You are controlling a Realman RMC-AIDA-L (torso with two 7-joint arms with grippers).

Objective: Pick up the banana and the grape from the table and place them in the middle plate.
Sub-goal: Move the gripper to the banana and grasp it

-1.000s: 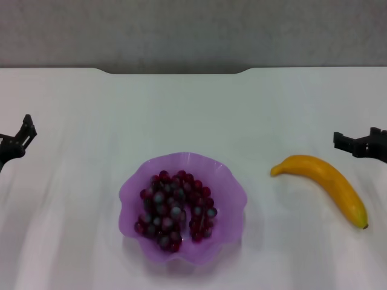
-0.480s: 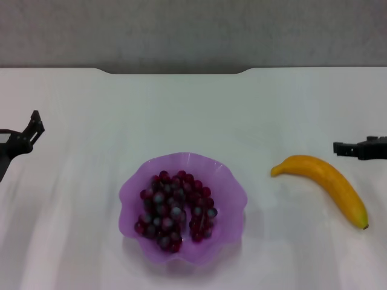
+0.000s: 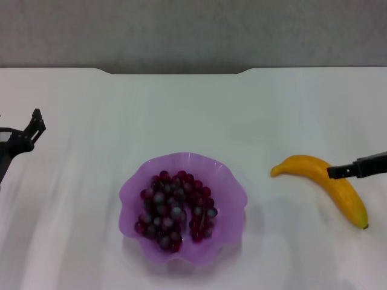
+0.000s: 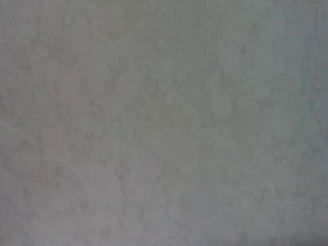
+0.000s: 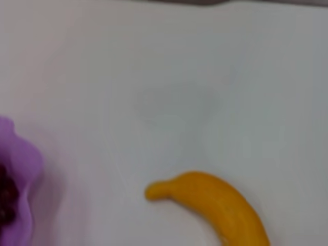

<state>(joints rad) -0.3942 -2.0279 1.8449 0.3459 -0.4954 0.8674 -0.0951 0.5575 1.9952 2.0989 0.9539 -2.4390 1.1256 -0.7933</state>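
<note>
Right gripper (image 3: 361, 167) has dropped over the banana (image 3: 323, 184).

You see a plain white table (image 3: 193, 109), smooth and unpatterned, with a grey speckled wall (image 3: 193, 30) behind it. The dish (image 3: 134, 192) is translucent light purple, its wavy rim a shade paler than its middle. The grapes (image 3: 175, 208) in it are dark red-purple, several with a greyish bloom. Your banana (image 3: 344, 190) is yellow-orange, deeper orange along its upper curve, with a dark tip at one end. The left gripper (image 3: 27, 134) and the right gripper (image 3: 357, 168) are both black.
</note>
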